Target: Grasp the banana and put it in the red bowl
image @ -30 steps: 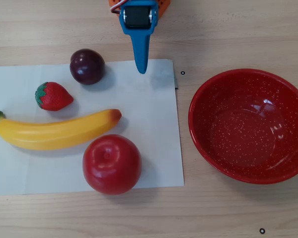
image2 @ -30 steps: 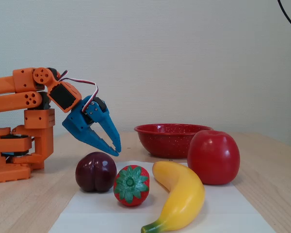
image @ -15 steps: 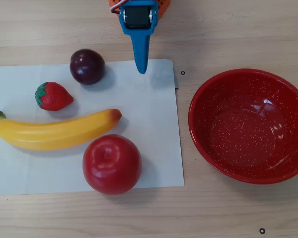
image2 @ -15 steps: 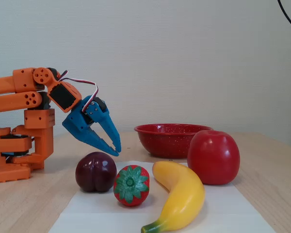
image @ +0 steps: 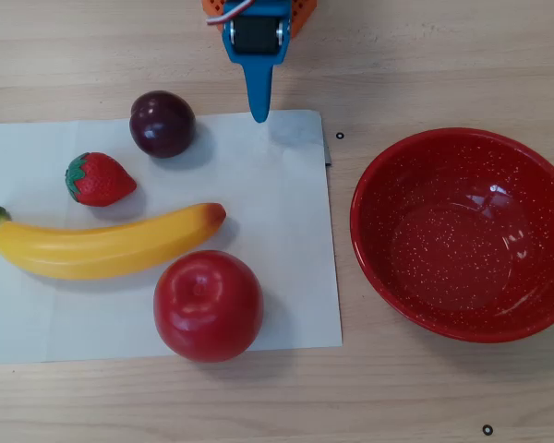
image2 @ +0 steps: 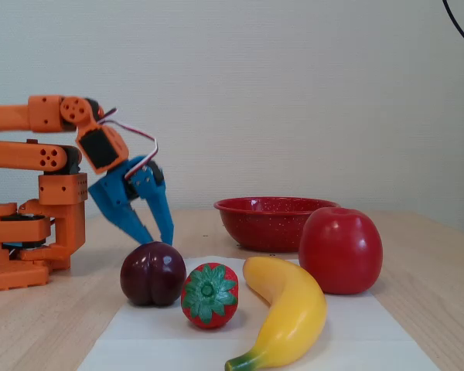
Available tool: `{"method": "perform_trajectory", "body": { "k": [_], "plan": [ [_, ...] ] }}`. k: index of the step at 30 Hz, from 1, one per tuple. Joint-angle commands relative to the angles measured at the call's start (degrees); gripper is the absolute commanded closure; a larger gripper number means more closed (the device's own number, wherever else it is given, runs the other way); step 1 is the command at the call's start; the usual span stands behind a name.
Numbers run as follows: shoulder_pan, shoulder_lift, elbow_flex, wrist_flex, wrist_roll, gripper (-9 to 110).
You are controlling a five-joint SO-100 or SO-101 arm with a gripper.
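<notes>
The yellow banana [image: 102,245] lies across the white paper, green stem to the left in the overhead view; in the fixed view the banana [image2: 290,313] is nearest the camera. The red bowl [image: 462,235] sits on the wood right of the paper, and the red bowl [image2: 267,220] shows behind the fruit in the fixed view. My blue gripper [image2: 160,241] points steeply down above the paper's far edge, near the plum and well away from the banana. Its tips stand slightly apart with nothing between them. From overhead the gripper [image: 258,115] shows as one narrow blue finger.
A dark plum [image: 162,123], a strawberry [image: 99,179] and a red apple [image: 208,305] lie around the banana on the white paper [image: 286,231]. The orange arm base [image2: 23,239] stands at the left in the fixed view.
The arm has lifted slightly and the gripper has tilted more steeply down, drawing back toward the base. Its fingertips, which met before, now stand a little apart. The fruits have not moved.
</notes>
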Motion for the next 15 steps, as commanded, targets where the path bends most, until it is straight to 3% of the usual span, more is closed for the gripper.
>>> {"method": "perform_trajectory", "body": {
  "k": [1,15],
  "plan": [
    [-1.41,-5.10,-9.40,1.58,2.90,101],
    [-6.94,-34.54,-45.00,17.75,10.11,101]
  ]
}}
